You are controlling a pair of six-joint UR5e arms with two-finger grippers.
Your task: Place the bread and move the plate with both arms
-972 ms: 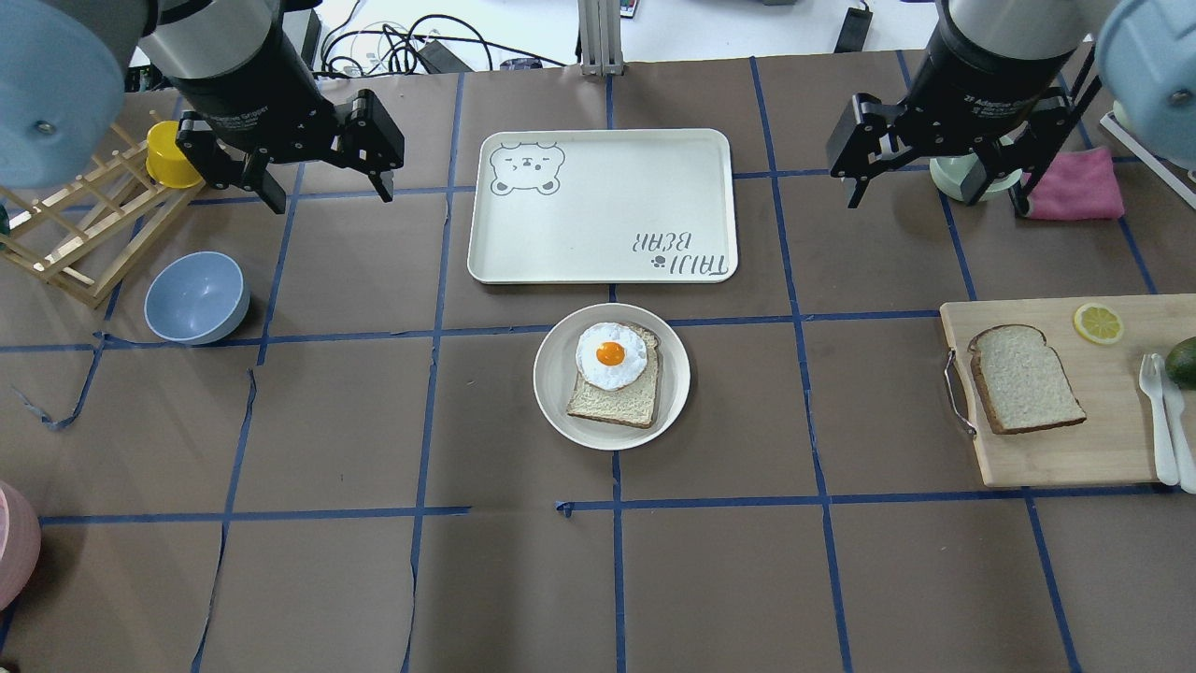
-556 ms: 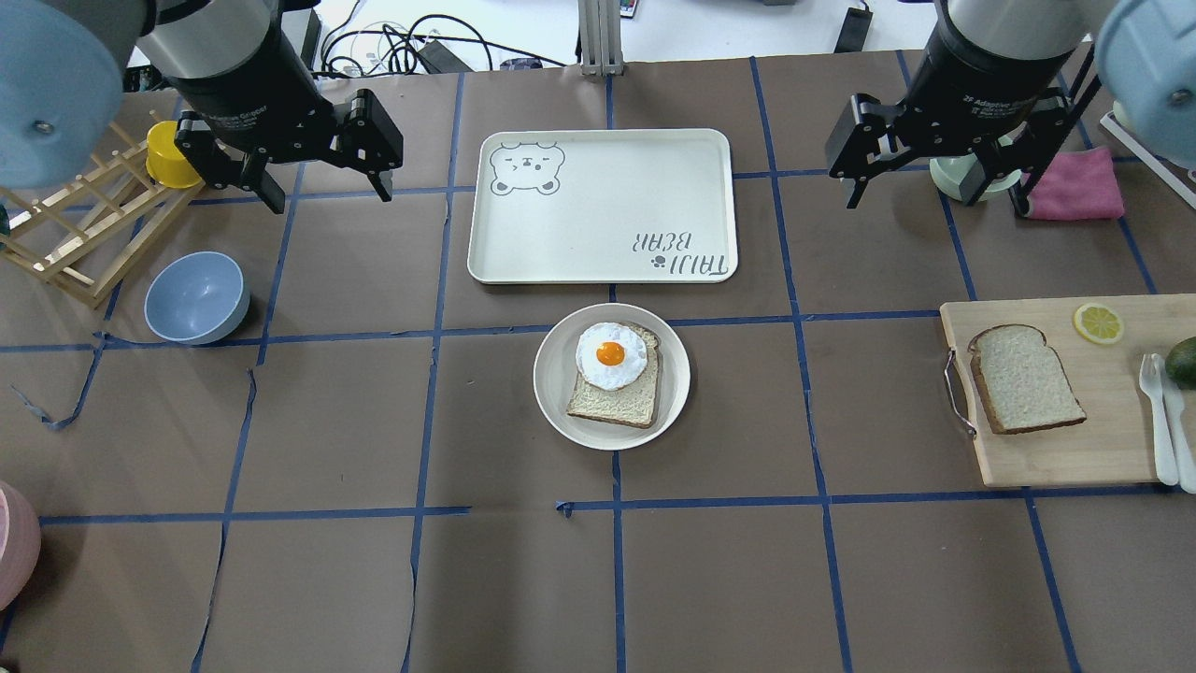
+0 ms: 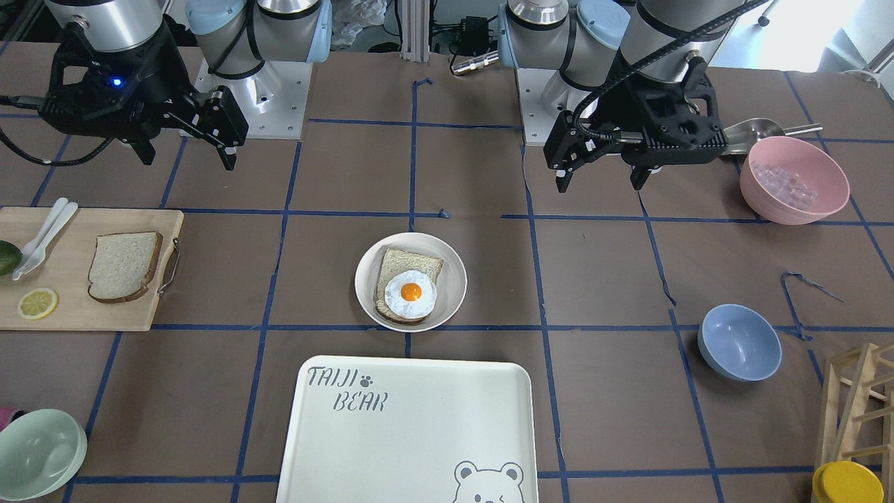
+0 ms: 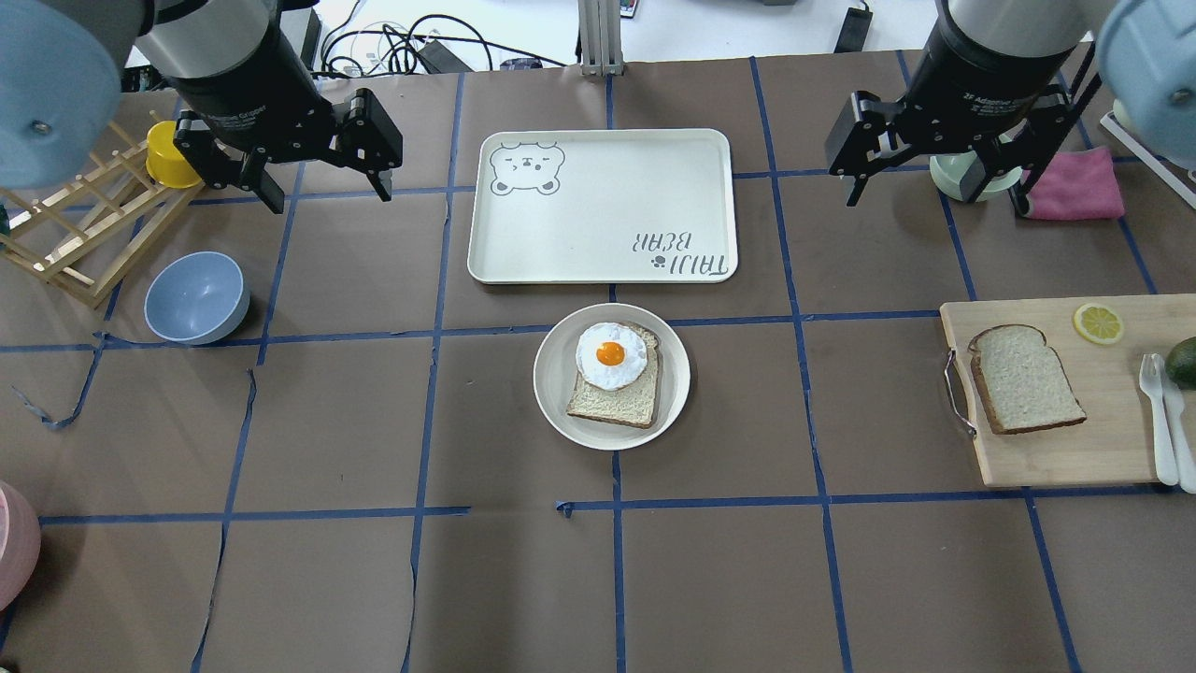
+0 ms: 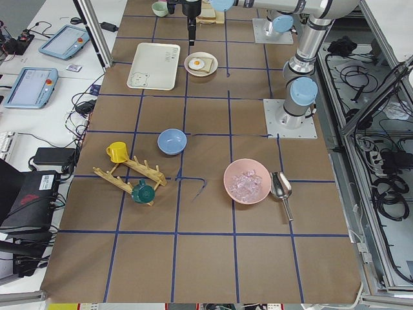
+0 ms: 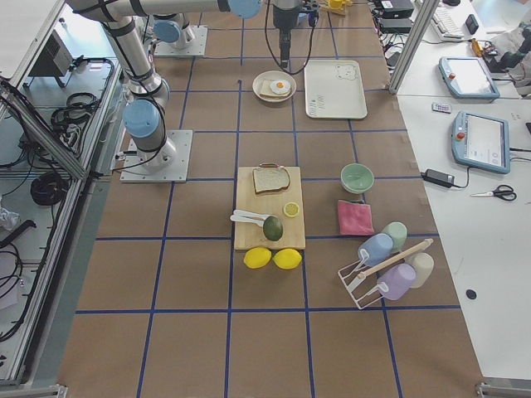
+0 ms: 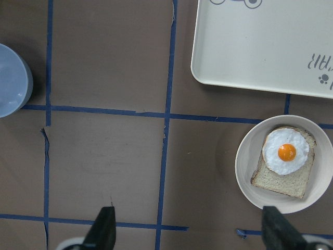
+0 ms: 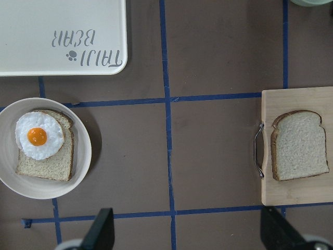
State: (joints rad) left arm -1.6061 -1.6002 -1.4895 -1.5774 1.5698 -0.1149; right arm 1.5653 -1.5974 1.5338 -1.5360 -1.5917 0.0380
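The plain bread (image 4: pixel 1026 379) lies flat on a wooden cutting board (image 4: pixel 1056 458) at the right; it also shows in the front view (image 3: pixel 124 265) and the right wrist view (image 8: pixel 300 145). The cream plate (image 4: pixel 551 393) stands at the table's middle and holds a second slice topped with a fried egg (image 4: pixel 610 355); its rim shows in the left wrist view (image 7: pixel 244 166). My left gripper (image 4: pixel 332 198) is open and empty, high above the far left. My right gripper (image 4: pixel 937 204) is open and empty, high above the far right, away from the bread.
The white TAIJI BEAR tray (image 4: pixel 603 206) lies just beyond the plate. A blue bowl (image 4: pixel 196 297), a wooden rack (image 4: pixel 84 234) and a yellow cup (image 4: pixel 168 159) are at the left. A pale-green bowl (image 4: pixel 953 178) and pink cloth (image 4: pixel 1074 187) are at the far right.
Both grippers have only drifted very slightly and stay open. Nothing on the table has moved.
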